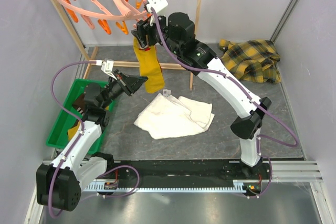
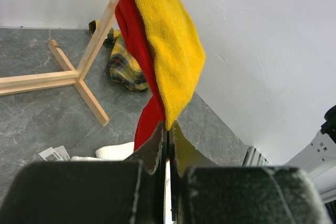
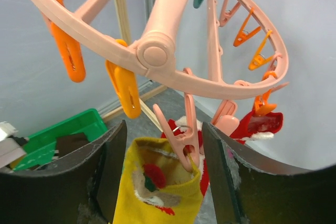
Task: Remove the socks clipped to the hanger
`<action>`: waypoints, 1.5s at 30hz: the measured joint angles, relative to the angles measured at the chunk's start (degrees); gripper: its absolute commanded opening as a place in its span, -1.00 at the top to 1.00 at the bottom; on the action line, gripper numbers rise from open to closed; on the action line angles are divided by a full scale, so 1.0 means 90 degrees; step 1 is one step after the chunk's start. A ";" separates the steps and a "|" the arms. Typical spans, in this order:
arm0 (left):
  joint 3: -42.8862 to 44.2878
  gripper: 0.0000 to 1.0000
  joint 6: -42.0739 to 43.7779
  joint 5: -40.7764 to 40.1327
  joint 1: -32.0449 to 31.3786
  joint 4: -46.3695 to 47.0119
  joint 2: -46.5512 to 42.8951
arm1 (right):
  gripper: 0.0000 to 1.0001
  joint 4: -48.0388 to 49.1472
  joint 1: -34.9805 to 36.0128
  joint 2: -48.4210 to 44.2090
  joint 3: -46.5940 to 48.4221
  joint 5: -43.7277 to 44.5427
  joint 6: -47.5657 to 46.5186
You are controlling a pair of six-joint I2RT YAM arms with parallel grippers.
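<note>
My right gripper [image 3: 164, 156] stands spread astride the pink clip [image 3: 181, 140] biting the cuff of the yellow sock [image 1: 149, 69], under the hanger [image 3: 157, 51]. The sock hangs straight down to my left gripper [image 2: 168, 129], which pinches its lower end.

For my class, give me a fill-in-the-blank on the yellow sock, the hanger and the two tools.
1. The mustard-yellow fabric sock hangs from a ____ plastic clip on the round salmon-pink plastic hanger.
2. The left tool is shut on the sock's ____ end.
3. The right tool stands ____ around that clip.
Missing words: pink; lower; open.
</note>
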 measured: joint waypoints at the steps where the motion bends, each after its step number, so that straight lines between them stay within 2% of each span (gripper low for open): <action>1: 0.0000 0.97 0.0000 0.0000 0.0000 0.0000 -0.0002 | -0.44 -0.0002 0.0027 0.0022 0.0005 0.0058 -0.0070; 5: 0.0000 0.96 0.0000 0.0012 0.0000 0.0000 -0.0022 | -0.49 -0.0007 0.0058 0.0151 0.0010 0.0299 -0.0291; 9: 0.0015 0.97 0.0000 0.0049 0.0000 -0.0002 -0.0029 | -0.29 -0.0010 0.0073 0.0238 0.0024 0.0376 -0.0389; 12: 0.0041 0.97 0.0000 0.0092 0.0000 0.0000 -0.0032 | -0.27 -0.0005 0.0083 0.0308 0.0117 0.0403 -0.0418; 13: 0.0051 0.97 0.0000 0.0107 0.0000 0.0002 -0.0032 | -0.32 -0.0002 0.0083 0.0316 0.0129 0.0403 -0.0430; 14: 0.0061 0.96 0.0000 0.0112 0.0000 0.0000 -0.0034 | -0.46 -0.0005 0.0087 0.0316 0.0131 0.0403 -0.0430; 20: 0.0073 0.96 0.0000 0.0109 0.0000 -0.0007 -0.0032 | -0.79 -0.0007 0.0100 0.0282 0.0095 0.0403 -0.0289; 24: 0.0073 0.97 0.0002 0.0109 0.0000 -0.0027 -0.0032 | -0.80 -0.0049 0.0100 -0.0129 -0.0369 0.0406 -0.0092; 32: 0.0231 0.96 0.0002 0.0109 0.0000 -0.0112 -0.0019 | -0.52 0.0070 0.0100 -0.2081 -0.2511 0.0408 0.0466; 34: 0.0274 0.96 0.0000 0.0109 0.0000 -0.0114 -0.0019 | -0.53 0.0102 0.0100 -0.2516 -0.3104 0.0345 0.0602; 38: 0.0287 0.96 -0.0022 0.0109 0.0000 -0.0112 -0.0019 | -0.73 0.0413 0.0100 -0.3308 -0.4636 -0.0087 0.0695; 42: 0.0287 0.96 -0.0138 0.0112 0.0000 -0.0068 -0.0007 | -0.75 0.0882 0.0100 -0.3976 -0.6249 -0.0481 0.0695; 45: 0.0287 0.96 -0.0253 0.0112 0.0000 0.0027 0.0044 | -0.75 0.1100 0.0100 -0.4053 -0.6749 -0.0716 0.0653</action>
